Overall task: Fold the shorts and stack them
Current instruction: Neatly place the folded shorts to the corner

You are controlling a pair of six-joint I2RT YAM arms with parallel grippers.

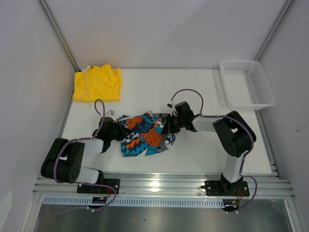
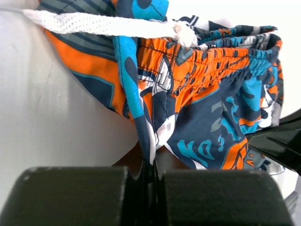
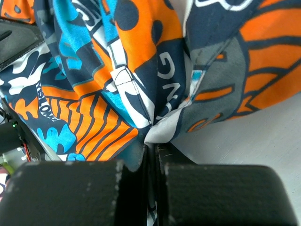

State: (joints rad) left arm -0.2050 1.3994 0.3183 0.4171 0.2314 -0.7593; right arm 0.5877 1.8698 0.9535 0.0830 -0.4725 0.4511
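**Step in hand:** folding the printed pair. The soft cloth shorts in a teal-blue, orange, black and white print [image 1: 146, 134] lie crumpled at mid-worktop between the two arms, neither flat nor folded.

**Claws:**
- The left claw [image 2: 149, 169] is clenched on a fold of the printed cloth at the garment's left edge. Its wrist view shows fabric pinched between the closed jaws.
- The right claw [image 3: 151, 151] is likewise clenched on a pinch of the same garment at its right edge.
- Both grips appear to be on bunched material rather than a clean hem or corner.

**Other items:**
- The plain bright yellow cloth shorts [image 1: 96, 83] sit in a compact, roughly squared heap at the far left corner of the white worktop [image 1: 193, 92], well apart from the printed pair.
- The white plastic mesh basket [image 1: 247, 83] stands at the far right, not involved.

**Assessment:** the next move calls for both arms to lift and draw apart together, spreading the cloth taut before laying it flat for a fold. An uneven pull risks slipping one grip. Stacking remains outstanding.
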